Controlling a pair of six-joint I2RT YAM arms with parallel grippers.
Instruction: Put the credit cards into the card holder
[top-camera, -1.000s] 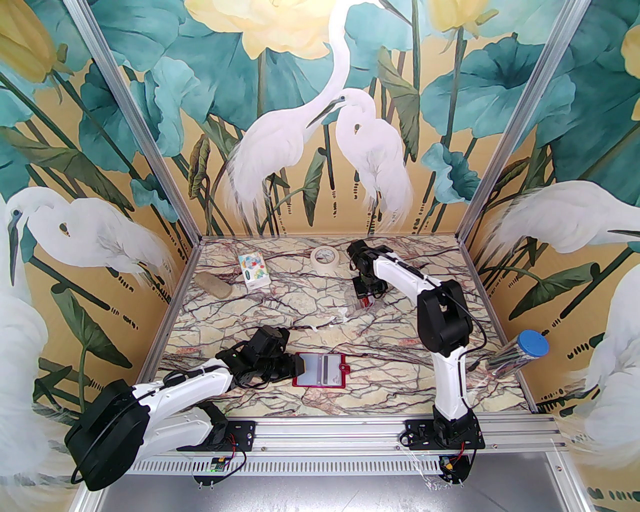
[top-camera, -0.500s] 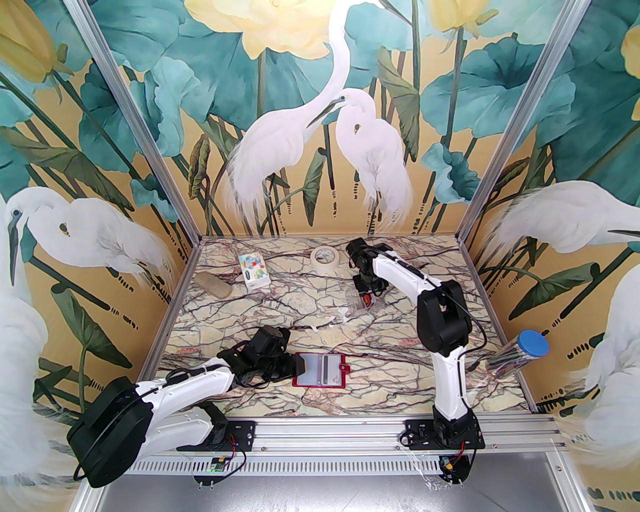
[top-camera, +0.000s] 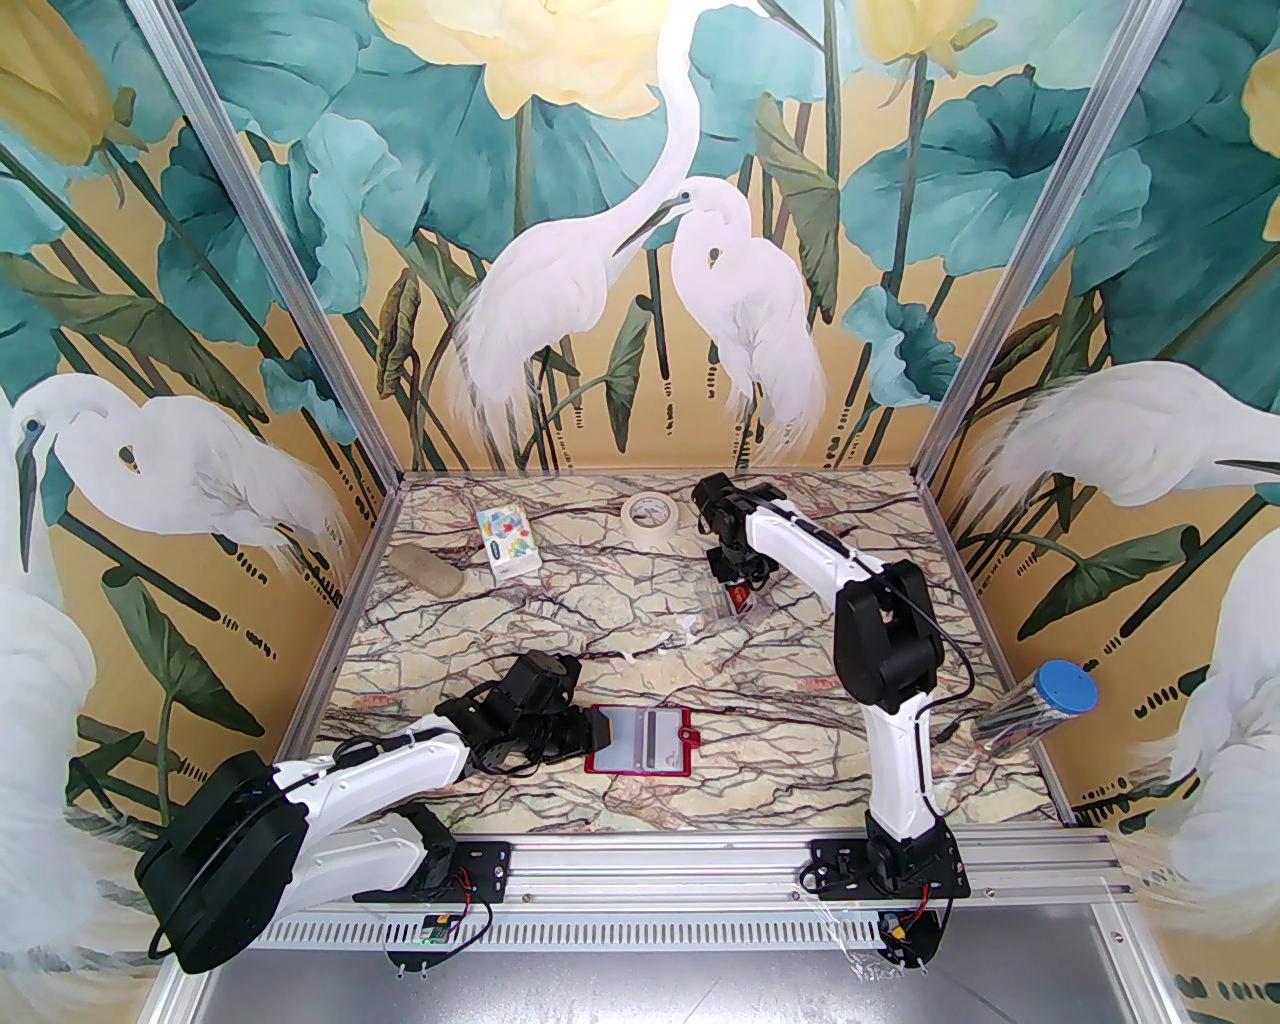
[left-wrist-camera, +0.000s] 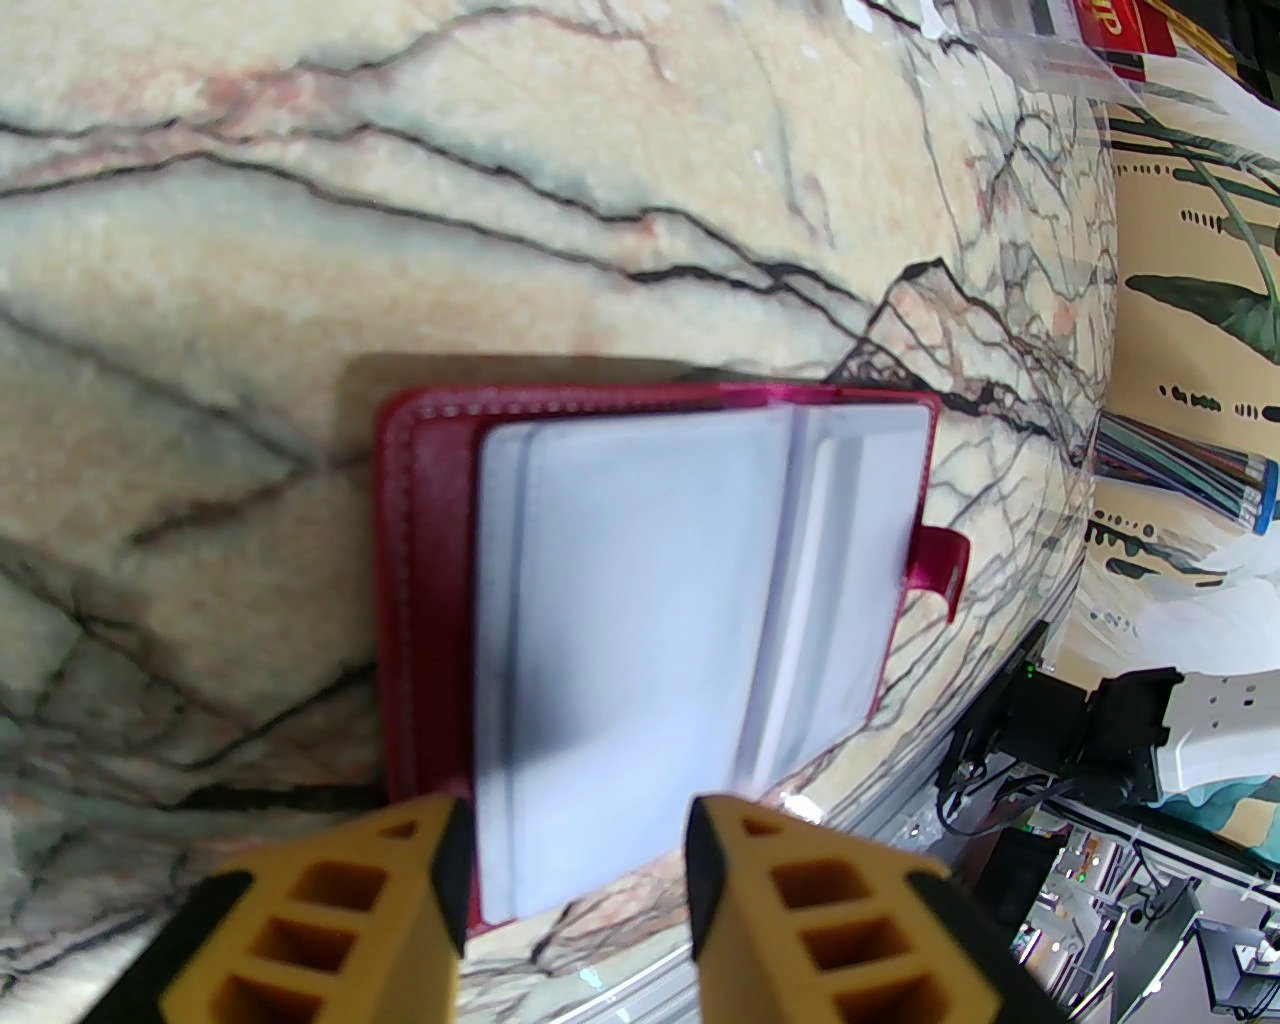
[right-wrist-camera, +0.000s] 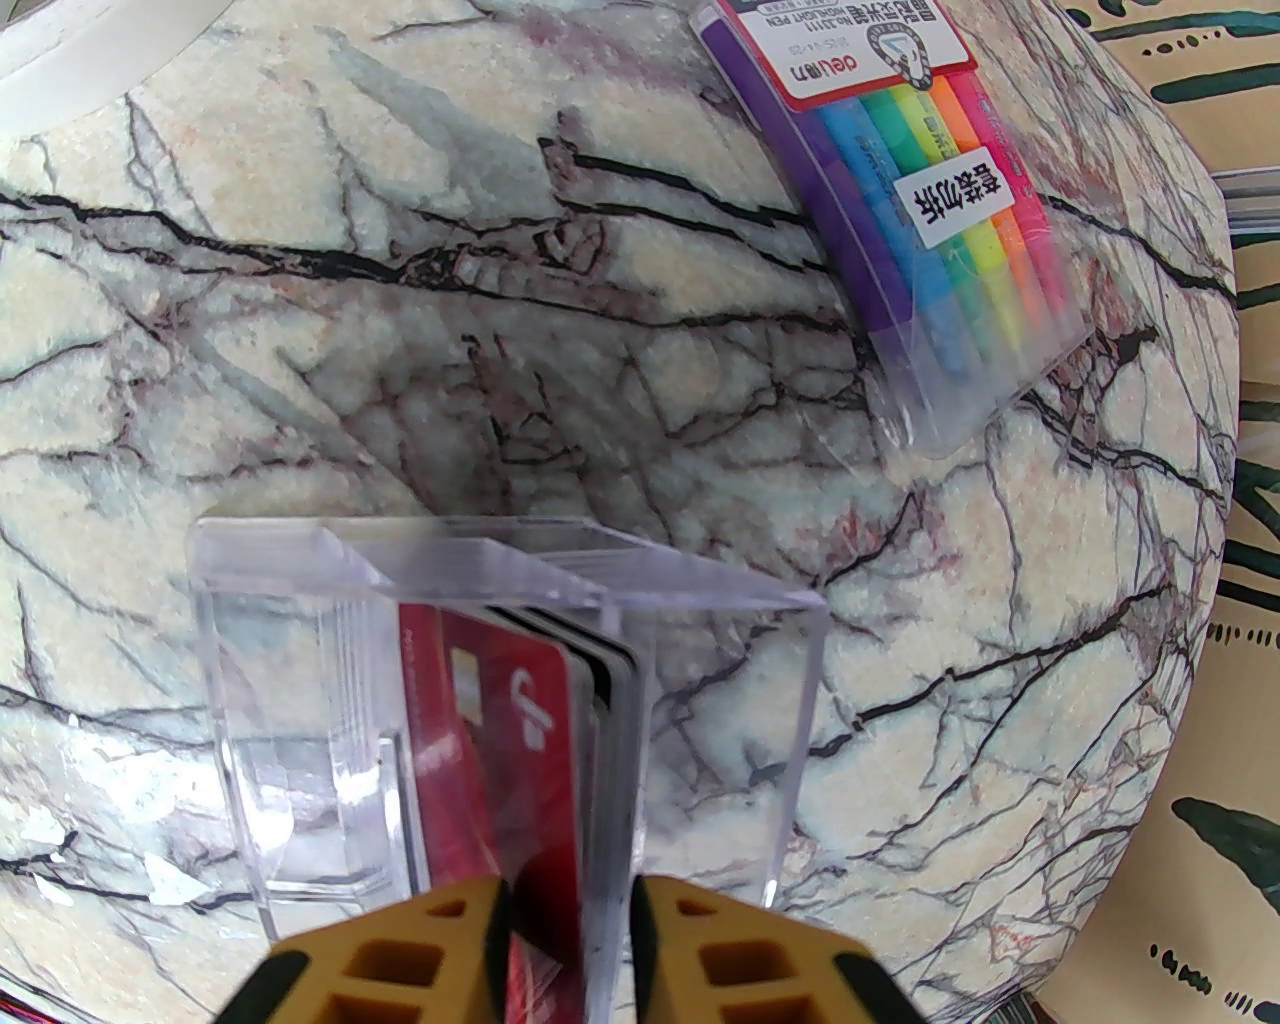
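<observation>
The card holder (top-camera: 640, 740) lies open at the table's near middle, dark red rim (left-wrist-camera: 420, 560) around pale pockets, snap tab to the right. My left gripper (top-camera: 598, 732) is at its left edge; the yellow fingers (left-wrist-camera: 575, 850) stand apart astride that edge, open. At the back right, the credit cards (right-wrist-camera: 520, 700) stand on edge in a clear plastic box (right-wrist-camera: 300, 650), a red one foremost with grey ones behind it. My right gripper (top-camera: 737, 592) reaches down into the box, its jaws (right-wrist-camera: 570, 930) pressed against both sides of the card stack.
A rainbow-striped highlighter packet (right-wrist-camera: 900, 200) lies just beyond the box. A tape roll (top-camera: 650, 517), a printed white packet (top-camera: 507, 540) and a beige stone-like lump (top-camera: 428, 572) sit along the back left. A clear tube with a blue lid (top-camera: 1040, 705) leans at the right edge.
My right gripper's jaws have closed in on the cards, and it has shifted slightly toward the back of the table. The left arm and the card holder have not moved.
</observation>
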